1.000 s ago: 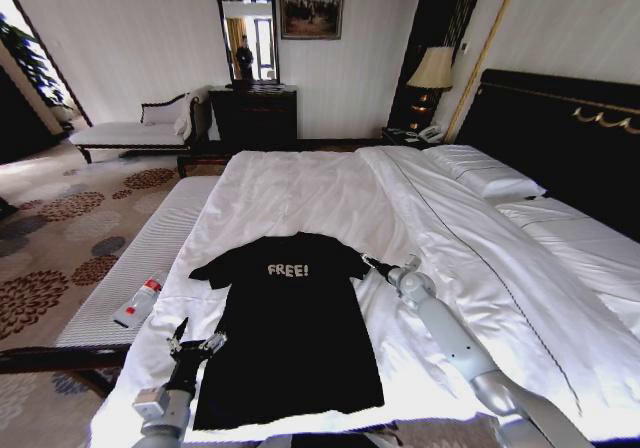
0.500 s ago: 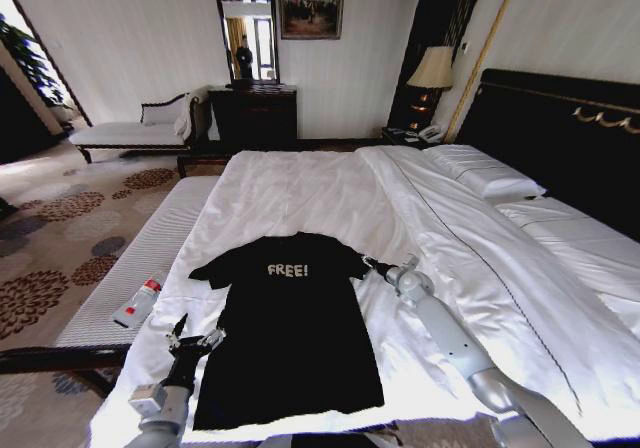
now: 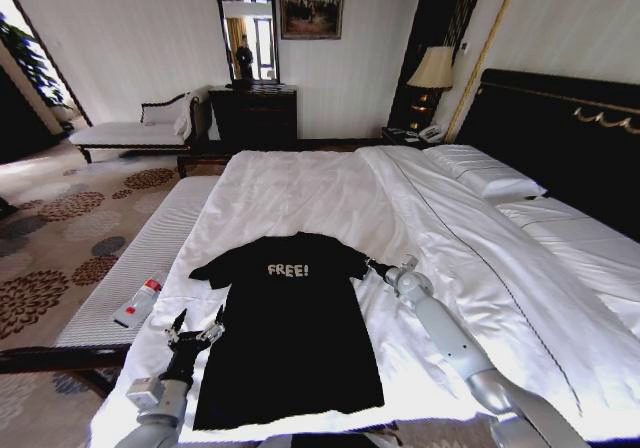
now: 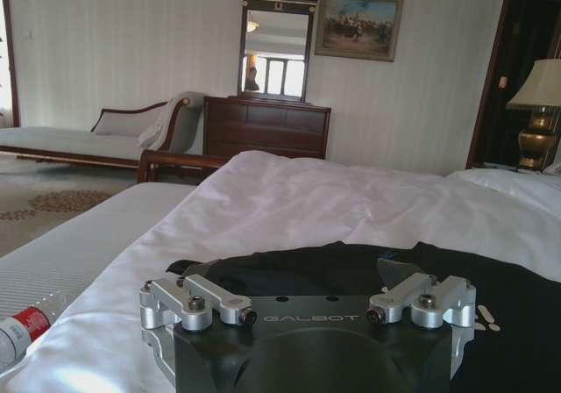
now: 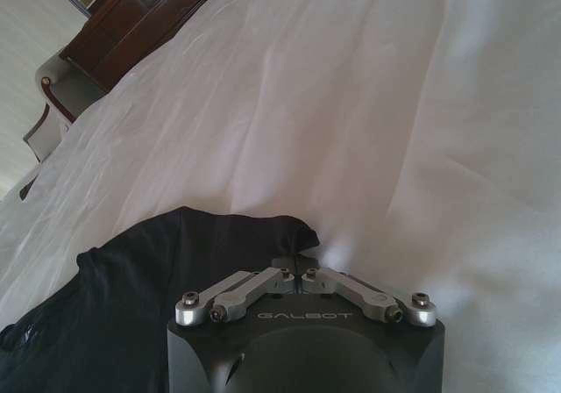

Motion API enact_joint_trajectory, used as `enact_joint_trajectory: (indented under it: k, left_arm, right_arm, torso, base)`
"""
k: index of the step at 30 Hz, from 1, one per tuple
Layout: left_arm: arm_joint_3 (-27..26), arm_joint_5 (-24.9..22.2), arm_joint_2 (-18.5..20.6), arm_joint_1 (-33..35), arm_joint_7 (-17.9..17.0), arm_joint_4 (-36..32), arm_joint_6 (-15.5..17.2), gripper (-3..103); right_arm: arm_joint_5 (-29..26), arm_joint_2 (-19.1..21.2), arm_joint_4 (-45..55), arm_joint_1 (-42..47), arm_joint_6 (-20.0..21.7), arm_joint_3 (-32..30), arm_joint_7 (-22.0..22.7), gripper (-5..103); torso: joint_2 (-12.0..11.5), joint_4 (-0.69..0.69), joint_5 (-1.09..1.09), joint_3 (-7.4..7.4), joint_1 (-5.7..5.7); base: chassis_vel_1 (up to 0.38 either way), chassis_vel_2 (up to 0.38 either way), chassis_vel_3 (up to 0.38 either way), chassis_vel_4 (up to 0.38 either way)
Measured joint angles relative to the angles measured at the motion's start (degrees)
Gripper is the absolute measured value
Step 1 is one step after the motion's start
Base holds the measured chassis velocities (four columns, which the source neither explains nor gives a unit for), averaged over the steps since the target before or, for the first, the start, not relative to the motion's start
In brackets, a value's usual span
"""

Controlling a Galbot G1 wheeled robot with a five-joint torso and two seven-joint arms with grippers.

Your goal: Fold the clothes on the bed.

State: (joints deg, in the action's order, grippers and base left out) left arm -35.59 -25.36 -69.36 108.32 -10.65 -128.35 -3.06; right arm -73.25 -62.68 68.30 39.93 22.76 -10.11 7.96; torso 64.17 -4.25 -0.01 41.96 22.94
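A black short-sleeved T-shirt (image 3: 290,323) with white "FREE!" lettering is laid flat, chest up, on the white duvet (image 3: 320,193) of a large bed (image 3: 560,118) with a dark headboard. The shirt is placed on the near part of the bed, its collar pointing to the far side and its hem towards the near edge.

The left gripper (image 3: 195,330) is seen at the near left, just beside the shirt's left edge, well above the duvet. Its fingers (image 4: 210,301) are spread wide and nothing is held between them.

The right gripper (image 3: 374,265) is stretched out on the right to the shirt's right sleeve (image 5: 272,231). Its fingers (image 5: 263,281) are pressed together at the tips, right at the sleeve's edge; whether cloth is pinched between them cannot be told.

A plastic bottle (image 3: 140,300) with a red label is lying on a pale bench (image 3: 140,258) to the left of the bed. White pillows (image 3: 485,173) are set by the headboard on the right. At the far wall a dark dresser (image 3: 253,116) is placed under a mirror (image 3: 247,33), with a lamp (image 3: 432,70) to its right.
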Motion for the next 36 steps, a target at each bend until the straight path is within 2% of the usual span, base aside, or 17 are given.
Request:
enact_joint_trajectory:
  k: [14,19,26,36]
  left_arm:
    - [0.1,0.1,-0.2,0.3,0.0,-0.5,0.0,99]
    - [0.0,0.1,-0.4,0.3,0.0,-0.7,-0.1,99]
    - [0.0,0.3,-0.7,0.5,0.1,-0.7,-0.3,99]
    - [-1.4,0.0,-1.1,1.6,0.5,-1.8,-0.6,99]
  right_arm:
    - [0.0,1.0,1.3,0.1,0.0,0.1,0.3,0]
    - [2.0,1.4,4.2,-0.1,0.0,1.1,0.5,0]
    - [6.5,1.5,11.6,0.2,-0.2,4.1,0.8,0]
    - [5.7,-1.1,15.0,-2.3,0.5,9.3,2.8,0]
  torso:
    - [0.0,0.0,0.0,0.0,0.0]
    - [0.0,-0.01,-0.01,0.0,0.0]
    - [0.0,-0.01,-0.01,0.0,0.0]
    - [0.0,0.0,-0.01,0.0,0.0]
  base:
    - [0.0,0.0,0.0,0.0]
    - [0.0,0.0,0.0,0.0]
    - [0.0,0.0,0.0,0.0]
    - [0.0,0.0,0.0,0.0]
